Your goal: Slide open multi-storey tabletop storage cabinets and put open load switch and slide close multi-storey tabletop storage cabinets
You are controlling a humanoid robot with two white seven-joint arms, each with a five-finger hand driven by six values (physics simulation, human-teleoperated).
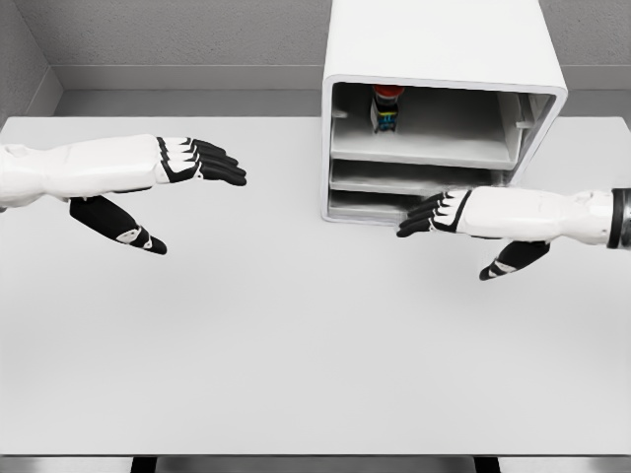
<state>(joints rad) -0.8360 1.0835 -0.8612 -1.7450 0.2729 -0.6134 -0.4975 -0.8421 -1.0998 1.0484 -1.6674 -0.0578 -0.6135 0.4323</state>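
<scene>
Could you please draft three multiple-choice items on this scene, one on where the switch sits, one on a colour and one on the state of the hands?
1. Where is the load switch?
A. On the table in front of the cabinet
B. In the top compartment of the cabinet
C. In the left hand

2. What colour is the switch's top?
A. Red
B. Blue
C. White

3. How are the left hand and right hand?
A. Both are closed on the switch
B. One grips the cabinet
C. Both are open and hold nothing

Key: 1 B, the switch stands at the back of the uppermost level; 2 A, its cap shows red; 3 C, both hands hover over the table with fingers extended.
</scene>
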